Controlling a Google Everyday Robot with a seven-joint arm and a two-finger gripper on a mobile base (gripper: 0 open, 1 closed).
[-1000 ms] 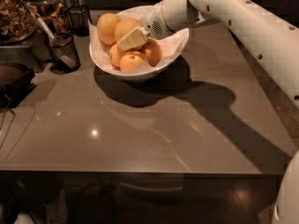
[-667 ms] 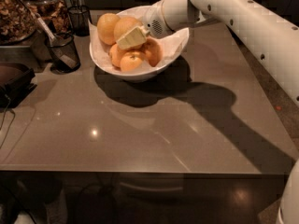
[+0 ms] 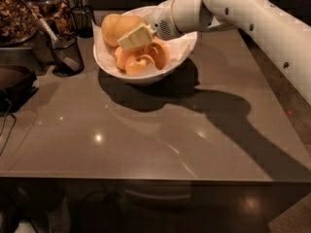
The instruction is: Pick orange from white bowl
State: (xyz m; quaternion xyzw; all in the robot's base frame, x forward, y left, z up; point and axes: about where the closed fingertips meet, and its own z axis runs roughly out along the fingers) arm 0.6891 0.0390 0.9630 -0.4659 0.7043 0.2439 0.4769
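The white bowl [image 3: 146,76] stands at the back of the grey table and holds several fruits. Two large pale yellow-orange oranges lie side by side at its back left: one [image 3: 110,28] at the far left, the other [image 3: 128,23] beside it. Smaller deeper-orange fruits [image 3: 138,64] lie in front of them. My gripper [image 3: 135,38] reaches in from the right on the white arm [image 3: 252,18]. It sits inside the bowl, against the lower front of the right-hand pale orange and above the smaller fruits.
A black mesh cup [image 3: 65,55] with a utensil stands left of the bowl, another [image 3: 82,19] behind it. A container of brown pieces [image 3: 17,18] and a dark tray [image 3: 14,81] sit at the far left. The table's front edge [image 3: 146,178] runs across the bottom.
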